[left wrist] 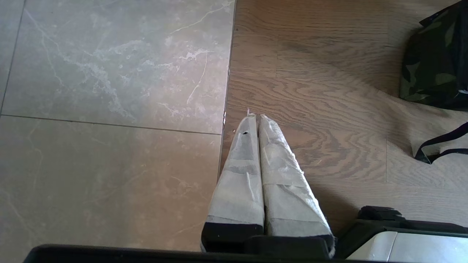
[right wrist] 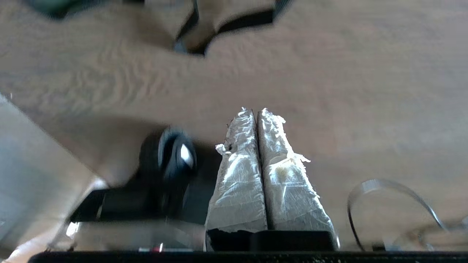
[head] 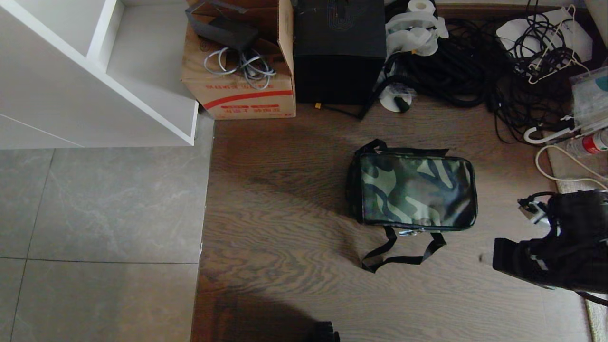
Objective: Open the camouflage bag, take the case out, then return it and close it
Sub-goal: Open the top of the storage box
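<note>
**Inspector A:** Where is the camouflage bag (head: 417, 191)?

**Inspector B:** Flat on the wooden floor (head: 285, 228), zipped shut, its black strap (head: 401, 251) looped loose on the near side. The case cannot be seen anywhere; whether it is inside cannot be told.

**Inspector A:** The right gripper (right wrist: 257, 114)?

**Inspector B:** Tape-wrapped fingers pressed together, pinching nothing, above bare wood. Its wrist view is smeared; only a blurred strap and a dark rounded part of the robot can be made out. In the head view the arm shows as a black mass, cut off by the right edge, apart from the bag.

**Inspector A:** The left gripper (left wrist: 255, 116)?

**Inspector B:** Also pressed together and empty, over the seam between tile (left wrist: 109, 91) and wood. The bag's corner is cropped at that view's edge.

**Inspector A:** Behind?

**Inspector B:** A cardboard carton (head: 240, 80), a black box (head: 339, 52), tangled cables (head: 465, 61).
</note>
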### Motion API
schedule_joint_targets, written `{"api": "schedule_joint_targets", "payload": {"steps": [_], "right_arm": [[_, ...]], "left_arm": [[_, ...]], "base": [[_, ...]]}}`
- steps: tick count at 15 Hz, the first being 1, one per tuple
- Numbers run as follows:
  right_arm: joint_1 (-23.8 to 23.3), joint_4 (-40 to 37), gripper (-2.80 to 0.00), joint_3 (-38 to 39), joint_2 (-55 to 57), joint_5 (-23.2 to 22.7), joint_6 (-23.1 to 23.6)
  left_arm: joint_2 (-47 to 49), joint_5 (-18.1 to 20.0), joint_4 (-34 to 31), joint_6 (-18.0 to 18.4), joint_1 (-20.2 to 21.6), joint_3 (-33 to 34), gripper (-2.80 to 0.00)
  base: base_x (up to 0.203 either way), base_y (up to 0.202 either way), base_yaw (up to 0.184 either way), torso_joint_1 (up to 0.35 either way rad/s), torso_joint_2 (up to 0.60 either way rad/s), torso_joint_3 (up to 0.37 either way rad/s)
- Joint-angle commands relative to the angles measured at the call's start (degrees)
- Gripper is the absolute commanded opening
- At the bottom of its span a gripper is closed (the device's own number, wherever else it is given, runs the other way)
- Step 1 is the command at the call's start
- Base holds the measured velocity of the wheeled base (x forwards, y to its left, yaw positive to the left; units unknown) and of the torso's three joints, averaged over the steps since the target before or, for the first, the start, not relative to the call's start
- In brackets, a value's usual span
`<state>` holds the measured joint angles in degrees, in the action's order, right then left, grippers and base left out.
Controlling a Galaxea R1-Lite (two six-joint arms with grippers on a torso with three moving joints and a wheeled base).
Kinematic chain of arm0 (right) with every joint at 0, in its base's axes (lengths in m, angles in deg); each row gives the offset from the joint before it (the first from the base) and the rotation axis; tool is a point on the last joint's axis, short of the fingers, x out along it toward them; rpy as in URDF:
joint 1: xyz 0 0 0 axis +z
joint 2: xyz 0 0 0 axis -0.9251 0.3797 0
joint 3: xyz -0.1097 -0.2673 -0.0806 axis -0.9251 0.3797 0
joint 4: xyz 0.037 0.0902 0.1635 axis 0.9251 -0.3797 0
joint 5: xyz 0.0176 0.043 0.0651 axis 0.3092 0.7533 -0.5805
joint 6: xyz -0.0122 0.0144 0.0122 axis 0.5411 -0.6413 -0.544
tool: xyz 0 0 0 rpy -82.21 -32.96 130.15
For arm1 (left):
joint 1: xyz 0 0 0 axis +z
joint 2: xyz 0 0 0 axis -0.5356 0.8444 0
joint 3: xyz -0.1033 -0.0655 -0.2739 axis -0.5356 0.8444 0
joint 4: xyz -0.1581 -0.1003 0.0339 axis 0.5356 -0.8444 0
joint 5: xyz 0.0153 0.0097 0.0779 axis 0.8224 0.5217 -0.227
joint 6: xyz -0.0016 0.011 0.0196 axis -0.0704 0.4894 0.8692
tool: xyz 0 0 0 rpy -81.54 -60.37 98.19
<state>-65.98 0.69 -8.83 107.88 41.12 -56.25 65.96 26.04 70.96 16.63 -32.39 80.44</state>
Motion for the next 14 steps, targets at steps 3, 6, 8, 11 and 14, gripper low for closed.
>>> {"api": "schedule_joint_targets", "payload": {"steps": [3,6,8,11,14], "right_arm": [[0.0,16.8,-2.8,-0.6,19.2,-0.4,-0.1],[0.0,32.9,-2.8,-0.1,27.7,-0.4,1.0],[0.1,37.4,-2.8,-0.8,31.5,-0.9,3.7],[0.8,38.8,-2.8,-2.7,35.2,-1.5,4.6],[1.1,39.7,-2.8,-4.0,37.0,-1.5,5.0]], "left_arm": [[0.1,0.0,0.0,0.0,0.0,0.5,-2.8],[0.0,0.0,0.0,0.0,0.0,0.5,-2.8],[0.0,0.0,0.0,0.0,0.0,0.5,-2.8],[0.1,0.0,0.0,0.0,0.0,0.5,-2.8],[0.0,0.0,0.0,0.0,0.0,0.5,-2.8]], "base": [[0.0,0.0,0.0,0.0,0.0,0.0],[0.0,0.0,0.0,0.0,0.0,0.0],[0.0,0.0,0.0,0.0,0.0,0.0],[0.0,0.0,0.0,0.0,0.0,0.0],[0.0,0.0,0.0,0.0,0.0,0.0]]}}
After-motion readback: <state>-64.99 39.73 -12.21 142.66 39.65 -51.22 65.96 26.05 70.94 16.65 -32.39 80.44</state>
